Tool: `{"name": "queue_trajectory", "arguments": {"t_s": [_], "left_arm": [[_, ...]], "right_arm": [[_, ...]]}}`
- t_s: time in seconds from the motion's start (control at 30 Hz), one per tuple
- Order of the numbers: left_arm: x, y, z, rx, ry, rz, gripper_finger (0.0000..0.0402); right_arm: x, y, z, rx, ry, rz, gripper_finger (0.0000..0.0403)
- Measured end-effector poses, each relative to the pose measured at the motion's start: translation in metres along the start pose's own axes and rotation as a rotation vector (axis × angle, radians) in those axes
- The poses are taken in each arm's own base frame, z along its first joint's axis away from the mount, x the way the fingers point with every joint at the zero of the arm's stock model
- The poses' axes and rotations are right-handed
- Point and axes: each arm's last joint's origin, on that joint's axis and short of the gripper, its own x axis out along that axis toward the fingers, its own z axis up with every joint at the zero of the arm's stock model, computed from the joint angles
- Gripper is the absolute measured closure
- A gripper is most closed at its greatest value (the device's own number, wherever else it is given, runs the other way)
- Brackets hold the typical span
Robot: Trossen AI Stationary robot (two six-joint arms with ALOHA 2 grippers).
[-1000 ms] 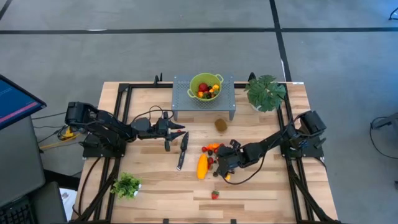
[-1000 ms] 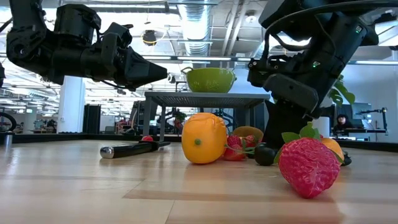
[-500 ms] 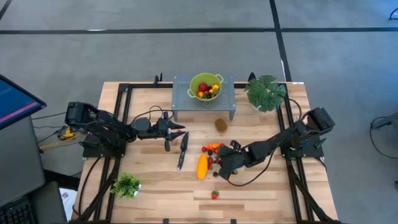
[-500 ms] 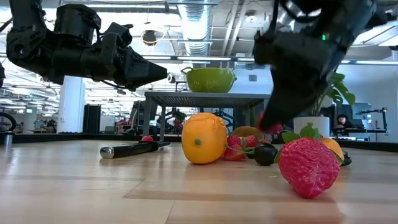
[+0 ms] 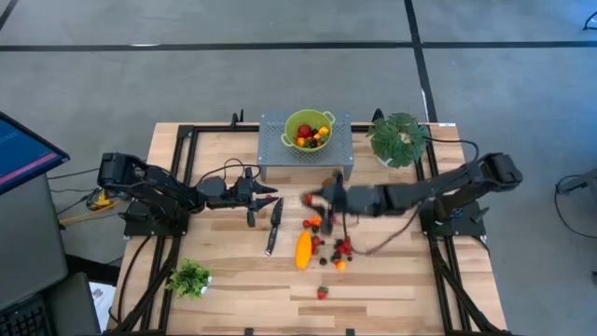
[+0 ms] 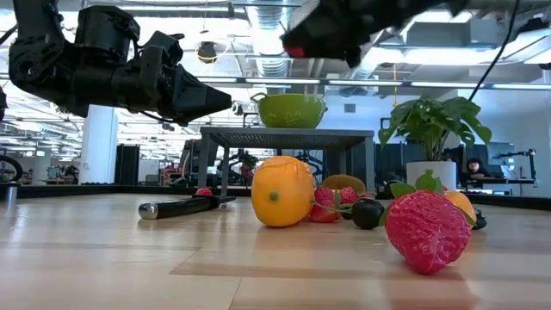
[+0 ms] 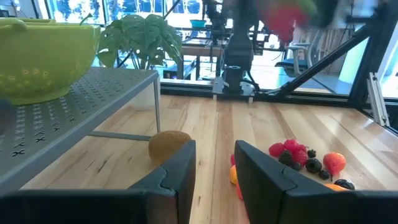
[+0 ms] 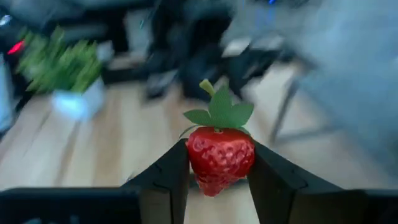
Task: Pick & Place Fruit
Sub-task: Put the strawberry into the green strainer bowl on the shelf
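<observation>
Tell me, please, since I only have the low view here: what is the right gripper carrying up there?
Observer: The right gripper is shut on a strawberry, red with green leaves on top, pinched between both fingers.
Operator: Thank you. Where is it over the table?
Observer: In the high view it hangs near the table's middle, just in front of the grey perforated stand, on the near side of the green colander.
Operator: And the left arm?
Observer: The left gripper waits above the black-handled knife, holding nothing; its wrist view shows the kiwi on the wood ahead of it.
</observation>
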Motion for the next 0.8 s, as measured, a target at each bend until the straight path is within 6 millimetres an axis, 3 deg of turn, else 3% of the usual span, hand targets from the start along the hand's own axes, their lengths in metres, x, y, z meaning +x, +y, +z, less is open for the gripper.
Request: {"name": "queue_trajectory", "arguments": {"t_s": [0.23, 0.5, 0.67, 0.8], "left_arm": [[0.000, 0.000, 0.000, 0.000, 0.000, 0.000, 0.0296], [0.000, 0.000, 0.000, 0.000, 0.000, -0.001, 0.0296], [0.000, 0.000, 0.000, 0.000, 0.000, -0.001, 0.0296], [0.000, 0.000, 0.000, 0.000, 0.000, -0.002, 0.0296]], "right_arm": [[0.013, -0.068, 0.028, 0.022, -0.187, -0.197, 0.0256], [0.031, -0.139, 0.020, 0.067, -0.183, -0.342, 0.0270], [0.032, -0.165, 0.015, 0.124, -0.168, -0.390, 0.0259], [0.031, -0.173, 0.012, 0.160, -0.138, -0.390, 0.0254]]}}
